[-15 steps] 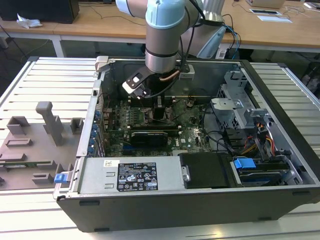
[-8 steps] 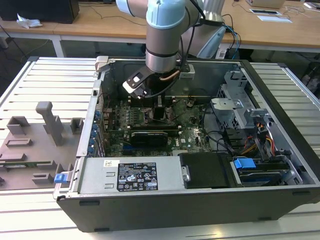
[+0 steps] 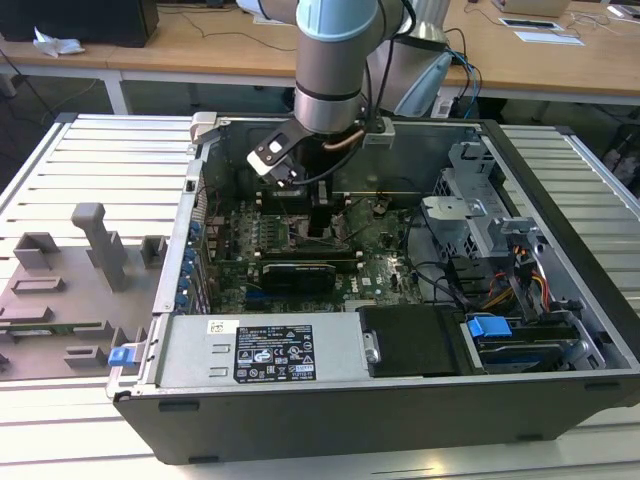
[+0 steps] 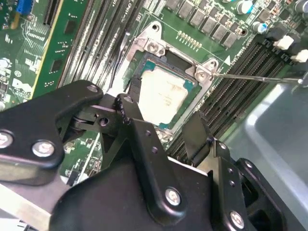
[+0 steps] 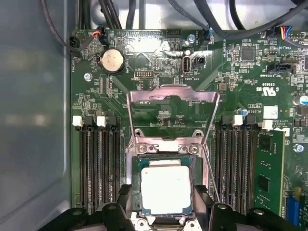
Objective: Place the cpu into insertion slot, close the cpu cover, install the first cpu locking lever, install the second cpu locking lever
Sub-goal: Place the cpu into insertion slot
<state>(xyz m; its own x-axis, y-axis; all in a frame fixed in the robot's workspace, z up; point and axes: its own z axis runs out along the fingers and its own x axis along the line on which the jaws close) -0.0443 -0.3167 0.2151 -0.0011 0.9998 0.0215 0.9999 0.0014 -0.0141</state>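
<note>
Gaping cpu cover (image 5: 168, 94), first wrist view

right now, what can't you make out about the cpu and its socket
- Pin field of the insertion slot: covered by the cpu, both wrist views.
- One cpu corner: behind the claw, second wrist view.
- Thin lever rod: one end passes behind the claw, first wrist view.
- Cpu and insertion slot, exterior view: blocked by the arm.

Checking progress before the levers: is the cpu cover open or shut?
Open: in the first wrist view the cpu cover stands flipped back, leaving the cpu uncovered.
</note>
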